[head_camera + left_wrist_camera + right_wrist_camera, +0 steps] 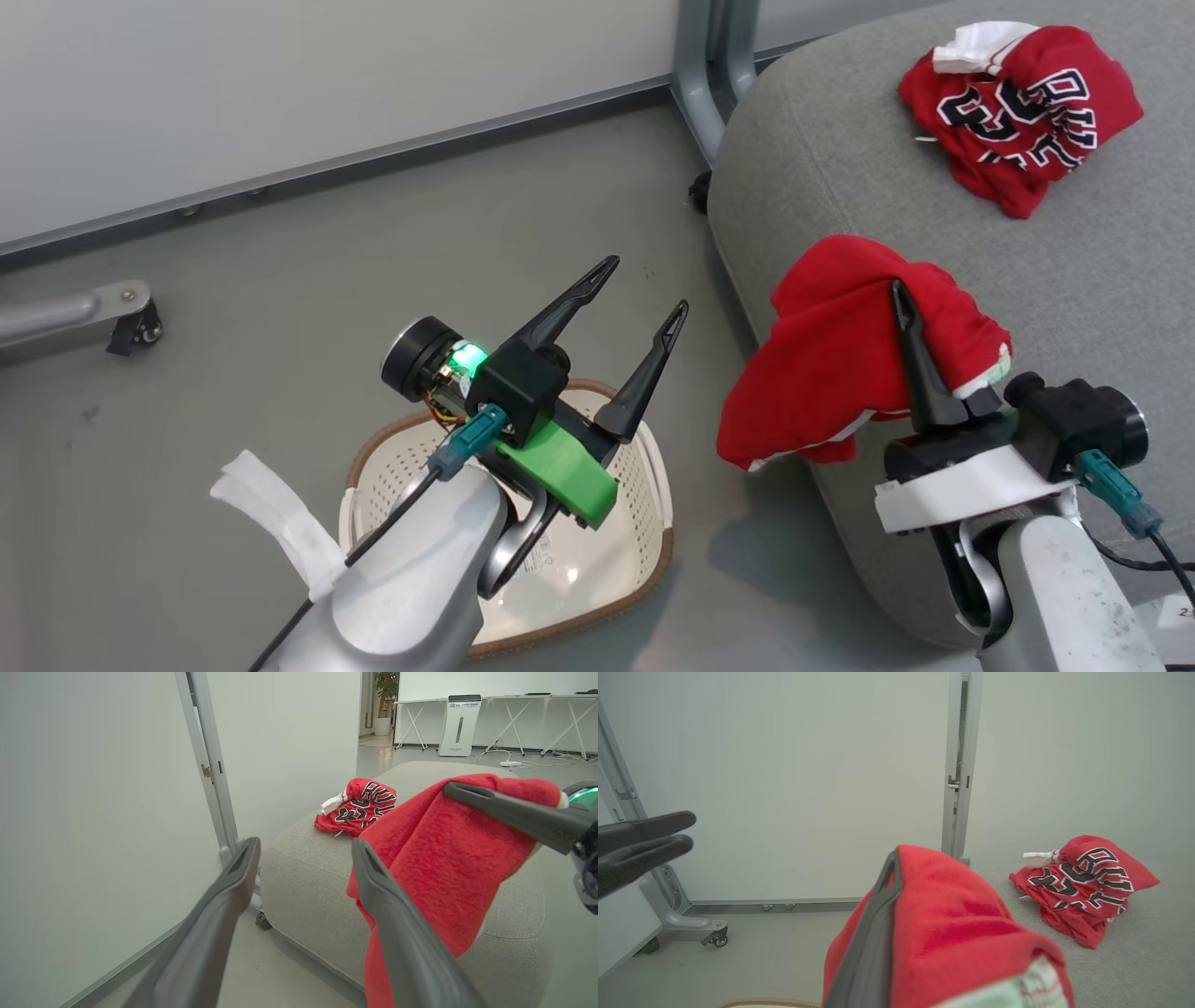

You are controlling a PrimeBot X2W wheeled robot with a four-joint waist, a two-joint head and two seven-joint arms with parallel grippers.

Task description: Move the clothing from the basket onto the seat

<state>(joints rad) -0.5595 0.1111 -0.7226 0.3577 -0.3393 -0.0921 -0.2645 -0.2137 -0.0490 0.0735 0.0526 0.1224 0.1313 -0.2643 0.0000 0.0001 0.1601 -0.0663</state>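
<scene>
The right gripper had its jaws drawn together on the red garment. One dark finger stood bare against the cloth, and the other was buried under it. The garment was heaped over the gripper and hung down from it, with white trim showing along its lower hem and beside the finger's base. In the head view it sat across the left edge of the seat, part over the grey cushion and part out over the floor. Whether the cloth touched the cushion could not be told.

The jersey lay crumpled on the seat, well apart from the held garment and farther back, its black-and-white lettering up and a white panel at its far end.

The left gripper hung in free air with its jaws wide apart, fingers pointing up and to the right, toward the seat. Below it the basket stood on the floor, left of the seat — brown rim, perforated white walls, a label on its pale bottom. In the left wrist view, its own two fingers framed the seat's corner, and one crossed in front of the hanging garment. A green light glowed at that wrist, and a strip of white tape stuck out from the forearm.

Behind stood a white wall with a grey post just beyond the seat's corner — and a castor foot at the far left.
</scene>
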